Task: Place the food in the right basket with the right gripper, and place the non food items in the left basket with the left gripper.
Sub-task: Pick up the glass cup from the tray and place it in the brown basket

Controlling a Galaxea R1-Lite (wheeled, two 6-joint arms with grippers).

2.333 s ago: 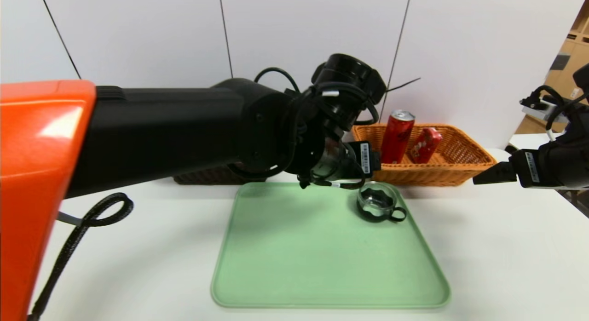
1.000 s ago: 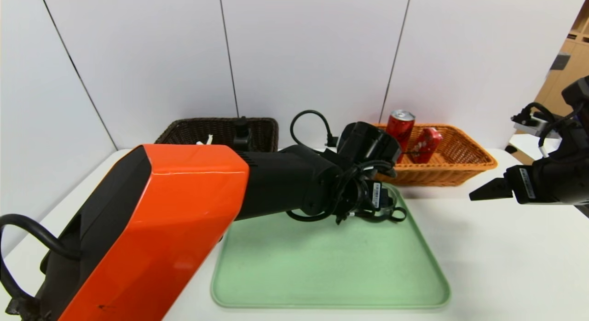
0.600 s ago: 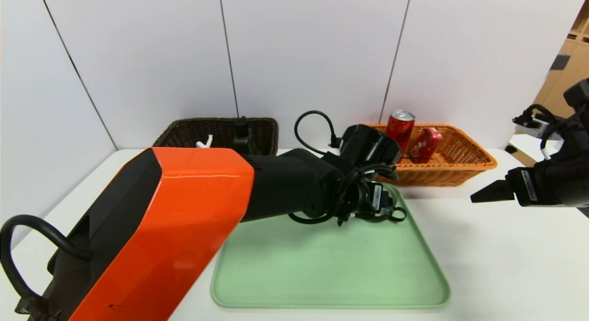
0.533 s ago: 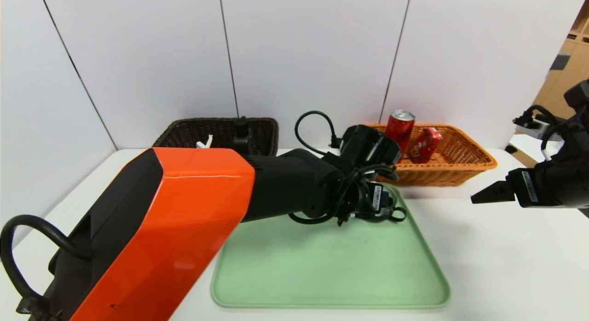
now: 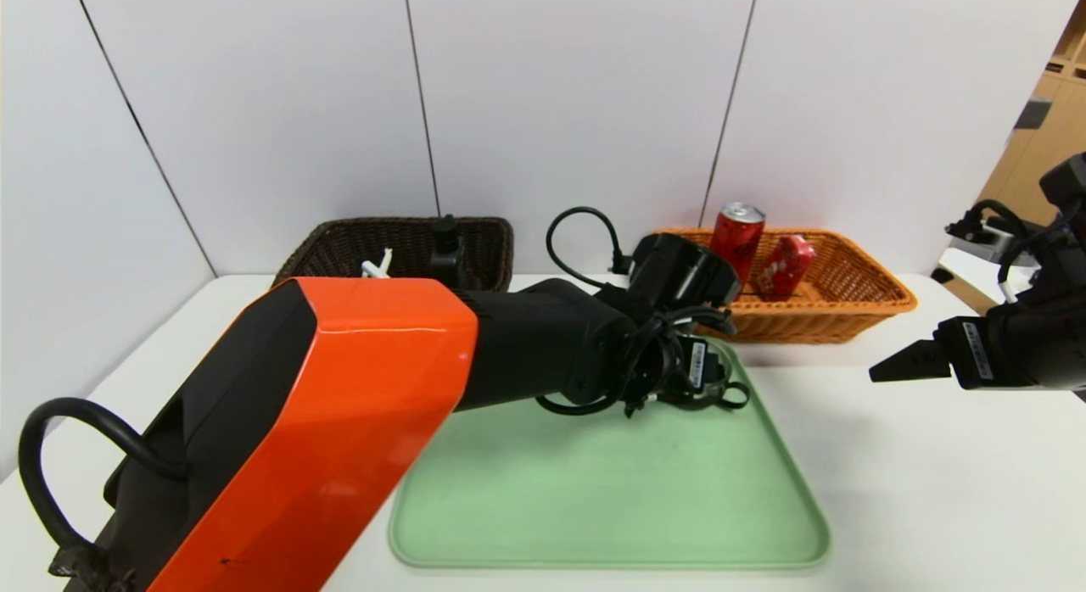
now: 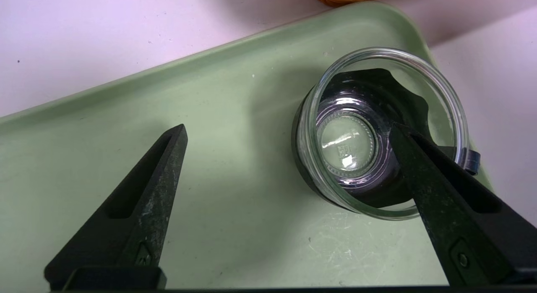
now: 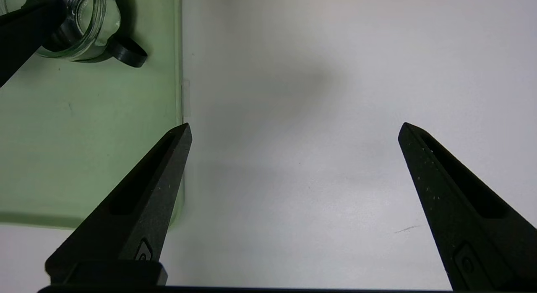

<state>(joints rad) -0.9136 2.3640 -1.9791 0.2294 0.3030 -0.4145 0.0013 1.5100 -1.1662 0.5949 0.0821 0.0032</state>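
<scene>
1. Head view: two baskets stand at the back of the white worktop (image 5: 933, 482). The dark brown left basket (image 5: 339, 246) is partly hidden behind the left arm; a white peeler end (image 5: 376, 264) and a black bottle top (image 5: 444, 240) show in it, the rest cannot be made out. The orange right basket (image 5: 857, 295) holds two food items: one tall red can (image 5: 734, 240) upright and one small red carton (image 5: 782, 265) leaning beside it. One green tray (image 5: 611, 490) lies in front. The left gripper (image 5: 704, 373) is low at the tray's far right corner, covering nearly all of the glass cup (image 5: 721, 393); only its black handle loop shows. The right gripper (image 5: 912, 363) hovers over bare worktop to the right of the tray.

2. Left wrist view: the left gripper (image 6: 289, 135) is spread wide. One finger (image 6: 436, 184) reaches inside the clear cup (image 6: 377, 129) with its black scalloped holder, the other is over the tray (image 6: 126, 100) outside it.

3. Right wrist view: the right gripper (image 7: 293, 131) is released, wide apart, holding nothing, over the worktop (image 7: 314, 95) beside the tray (image 7: 84, 137). The cup (image 7: 84, 28) is cut off at the corner.
</scene>
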